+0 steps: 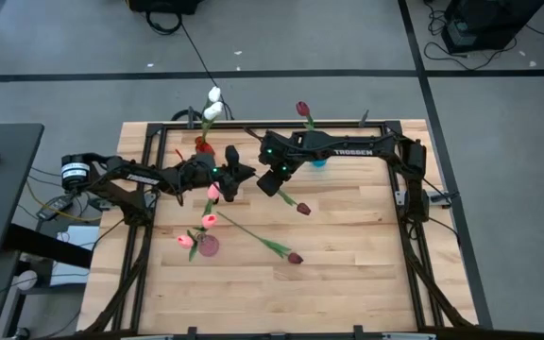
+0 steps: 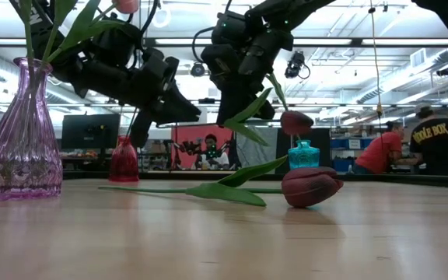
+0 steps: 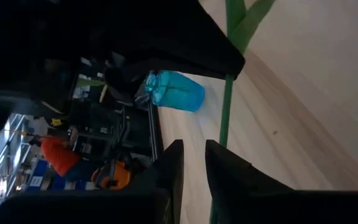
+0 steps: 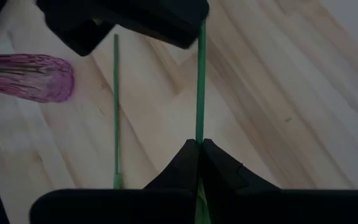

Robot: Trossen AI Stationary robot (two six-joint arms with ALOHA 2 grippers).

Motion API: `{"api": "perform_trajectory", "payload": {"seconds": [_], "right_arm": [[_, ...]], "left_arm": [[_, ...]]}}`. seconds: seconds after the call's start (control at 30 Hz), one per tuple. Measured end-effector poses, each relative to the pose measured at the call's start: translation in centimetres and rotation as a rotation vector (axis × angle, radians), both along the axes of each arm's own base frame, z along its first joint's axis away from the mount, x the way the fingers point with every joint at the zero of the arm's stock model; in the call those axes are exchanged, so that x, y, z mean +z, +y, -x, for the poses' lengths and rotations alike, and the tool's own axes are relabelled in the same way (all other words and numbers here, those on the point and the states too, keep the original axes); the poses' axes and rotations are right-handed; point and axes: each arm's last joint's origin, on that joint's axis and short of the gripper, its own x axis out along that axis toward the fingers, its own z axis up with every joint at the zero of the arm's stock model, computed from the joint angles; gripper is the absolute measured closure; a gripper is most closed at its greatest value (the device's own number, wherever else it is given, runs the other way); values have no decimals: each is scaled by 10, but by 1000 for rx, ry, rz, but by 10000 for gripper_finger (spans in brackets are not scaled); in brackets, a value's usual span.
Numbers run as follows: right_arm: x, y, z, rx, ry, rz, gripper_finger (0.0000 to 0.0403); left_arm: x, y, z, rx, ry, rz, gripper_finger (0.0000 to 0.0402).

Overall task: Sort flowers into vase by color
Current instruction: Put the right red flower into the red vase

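1. From above, you look straight down on the whole table (image 1: 348, 283).
2. At table-top height, you face level across it into the room.
3. Each wrist camera sits close over the wood.
4. The pink vase (image 1: 209, 246) shows from above, low (image 2: 23, 140) and on the right wrist (image 4: 30, 78).

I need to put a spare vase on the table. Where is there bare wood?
The near strip of the table, below the lying maroon tulip, and the right side beyond the right gripper are bare. The middle, around the pink vase and left gripper, is crowded.
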Motion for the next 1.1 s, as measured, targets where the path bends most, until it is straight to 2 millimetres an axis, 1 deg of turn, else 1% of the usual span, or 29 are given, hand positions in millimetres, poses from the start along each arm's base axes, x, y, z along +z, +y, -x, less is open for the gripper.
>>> {"api": "perform_trajectory", "payload": {"seconds": [0.23, 0.43, 0.6, 0.67, 0.83, 0.93, 1.0, 1.1], "right_arm": [[2, -1, -3, -1, -36, 11, 379], [2, -2, -3, -3, -37, 12, 379], [0, -4, 1, -6, 1, 18, 379], [0, -5, 1, -13, 4, 30, 379], [0, -9, 2, -19, 3, 34, 379], [1, -11, 1, -22, -14, 37, 379], [2, -11, 0, -18, -35, 35, 379], [3, -11, -2, -8, -63, 23, 379]], "left_arm": [[-3, -2, 0, -20, 33, -14, 331], [-2, -2, 0, -20, 28, -15, 331], [7, -1, -2, -4, -85, 27, 331], [8, -1, -2, -16, -95, 29, 331], [3, -3, -2, -61, -45, 55, 331], [-1, -3, 0, -63, 5, 41, 331], [-4, -3, 0, -55, 33, 23, 331], [-2, -2, 0, -11, 23, 1, 331]]}}
